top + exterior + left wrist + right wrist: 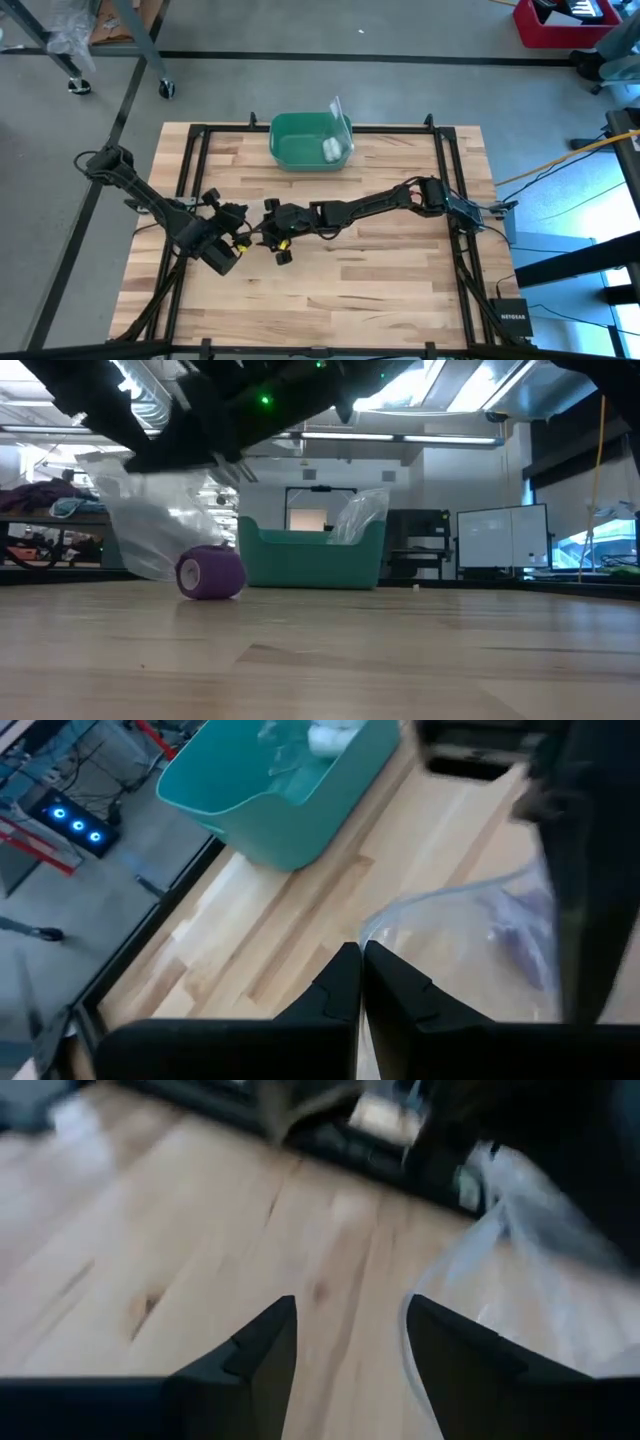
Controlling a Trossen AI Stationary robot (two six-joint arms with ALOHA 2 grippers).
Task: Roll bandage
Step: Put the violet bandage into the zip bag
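The table [380, 265] is pale butcher-block wood, planks running across the frame, boxed in by a black metal frame; grey floor surrounds it. In the high view a green bin [300, 140] sits at the top centre of the table with a small white roll [331, 150] and clear plastic at its right side.

Both arms meet at the middle left of the table. The left gripper [361, 982] has its fingers pressed together, apparently pinching the edge of a clear plastic bag [480, 935]. The right gripper [349, 1338] hangs over bare wood beside the bag, fingers spread and holding nothing.

The bandage [210, 573], a compact purple roll, lies on the table at the left of the low view, in front of the bag and just left of the bin.

Beyond the table the low view shows ceiling lights, a monitor [503, 538] at right and cluttered benches at left. A red crate [560, 22] stands at the high view's upper right.
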